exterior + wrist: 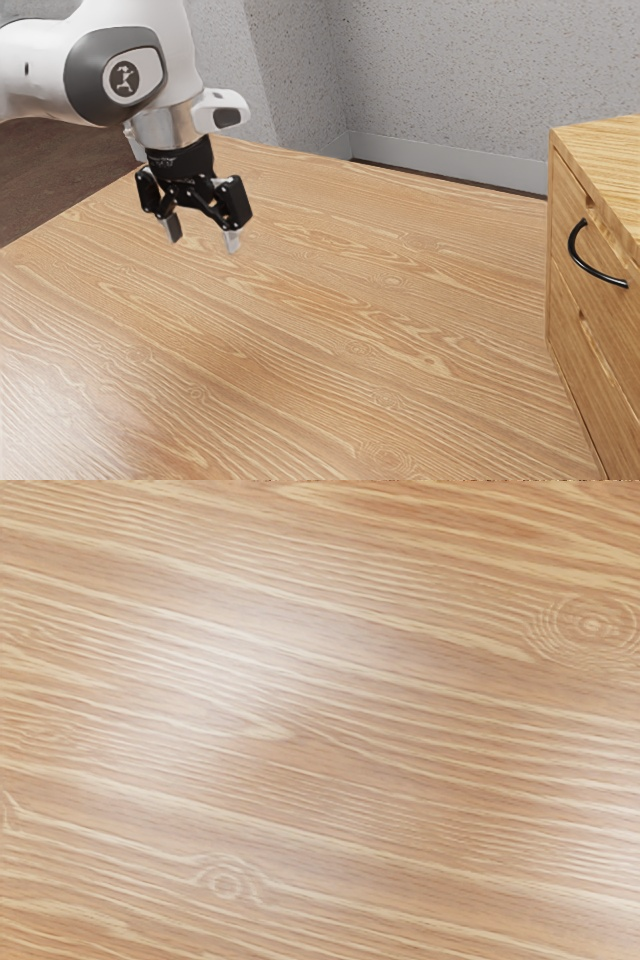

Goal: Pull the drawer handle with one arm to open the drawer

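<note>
A wooden drawer cabinet [600, 330] stands at the exterior view's right edge, its front facing the arm. A black curved handle [590, 258] sits on the upper drawer front, which looks flush with the cabinet. My gripper [203, 235] hangs over the table at the exterior view's upper left, far from the handle. Its two fingers point down and stand apart, open, with nothing between them. The wrist view looks straight down on bare wood grain of the table [320, 720].
The wide wooden table [300, 330] stretches between the gripper and the cabinet. A grey wall with a pale baseboard [440, 155] runs behind the table's far edge.
</note>
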`<act>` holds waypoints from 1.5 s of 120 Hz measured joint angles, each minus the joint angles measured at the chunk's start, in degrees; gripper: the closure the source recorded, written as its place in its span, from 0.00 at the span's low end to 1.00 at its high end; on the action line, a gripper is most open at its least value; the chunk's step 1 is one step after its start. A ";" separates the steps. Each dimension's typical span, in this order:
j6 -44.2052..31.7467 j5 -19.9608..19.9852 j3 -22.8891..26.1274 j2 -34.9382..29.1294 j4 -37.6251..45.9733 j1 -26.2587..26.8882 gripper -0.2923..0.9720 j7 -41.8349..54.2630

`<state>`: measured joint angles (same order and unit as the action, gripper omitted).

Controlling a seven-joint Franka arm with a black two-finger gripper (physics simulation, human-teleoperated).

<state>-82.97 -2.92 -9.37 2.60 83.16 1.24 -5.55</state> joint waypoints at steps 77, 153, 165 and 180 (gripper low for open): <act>-2.59 7.34 4.15 -7.36 -1.91 0.46 0.23 -21.47; -17.91 8.39 4.21 -6.88 3.40 6.83 0.23 -54.91; -22.06 8.80 4.21 -9.51 8.08 10.68 0.23 -57.89; -26.21 9.31 4.18 -10.15 10.35 12.37 0.23 -60.95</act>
<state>-109.17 6.39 -5.19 -7.55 93.51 13.60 -66.51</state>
